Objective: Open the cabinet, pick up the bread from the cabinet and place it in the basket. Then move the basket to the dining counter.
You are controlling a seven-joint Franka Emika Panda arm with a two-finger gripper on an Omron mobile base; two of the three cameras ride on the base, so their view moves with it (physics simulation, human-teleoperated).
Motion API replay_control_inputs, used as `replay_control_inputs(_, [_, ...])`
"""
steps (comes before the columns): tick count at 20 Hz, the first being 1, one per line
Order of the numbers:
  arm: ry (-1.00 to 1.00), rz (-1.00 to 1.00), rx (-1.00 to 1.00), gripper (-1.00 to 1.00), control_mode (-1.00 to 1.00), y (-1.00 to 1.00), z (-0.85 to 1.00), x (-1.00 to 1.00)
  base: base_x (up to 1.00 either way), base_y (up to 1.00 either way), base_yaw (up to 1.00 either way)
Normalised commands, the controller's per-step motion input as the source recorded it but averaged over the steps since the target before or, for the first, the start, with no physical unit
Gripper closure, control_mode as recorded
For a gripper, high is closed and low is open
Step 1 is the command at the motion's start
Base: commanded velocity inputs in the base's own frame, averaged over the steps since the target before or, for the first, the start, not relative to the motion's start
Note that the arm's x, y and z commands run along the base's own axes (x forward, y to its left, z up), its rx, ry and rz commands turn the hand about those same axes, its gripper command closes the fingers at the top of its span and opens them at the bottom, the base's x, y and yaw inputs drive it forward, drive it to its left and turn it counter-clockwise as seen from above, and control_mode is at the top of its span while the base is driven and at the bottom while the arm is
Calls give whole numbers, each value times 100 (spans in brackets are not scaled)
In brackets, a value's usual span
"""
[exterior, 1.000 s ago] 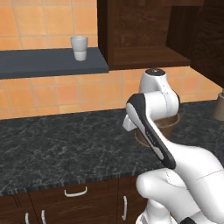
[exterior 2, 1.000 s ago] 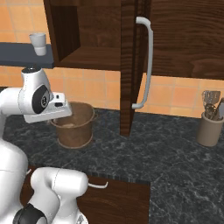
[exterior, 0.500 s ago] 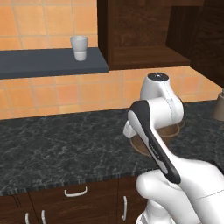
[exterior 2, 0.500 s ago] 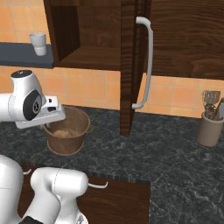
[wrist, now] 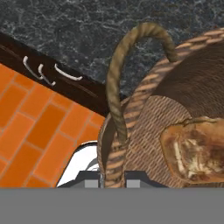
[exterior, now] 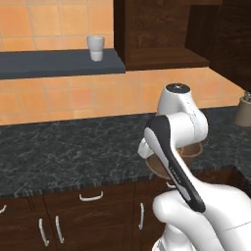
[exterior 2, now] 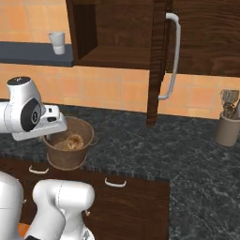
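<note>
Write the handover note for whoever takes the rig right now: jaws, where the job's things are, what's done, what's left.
Gripper: at the basket's rim by one side handle; in the hand view the rim sits between the jaws, seemingly clamped.
Basket: at the front edge of the black veined counter, partly overhanging it.
Bread: inside the basket, on its bottom.
Cabinet: door open, shelf bare.
Done: cabinet opened, bread in the basket.
Left: carry the basket to the dining counter and set it down.
</note>
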Motion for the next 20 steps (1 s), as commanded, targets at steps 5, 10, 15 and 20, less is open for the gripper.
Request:
replay_control_inputs(5, [0,0,0,100,100,0,0,0,-64,99,40])
replay_control_inputs(10, [0,0,0,100,100,0,0,0,-15,98,84])
replay_control_inputs(15, [0,0,0,100,100,0,0,0,-6,74,84])
replay_control_inputs(20, [0,0,0,100,100,0,0,0,4,51,76])
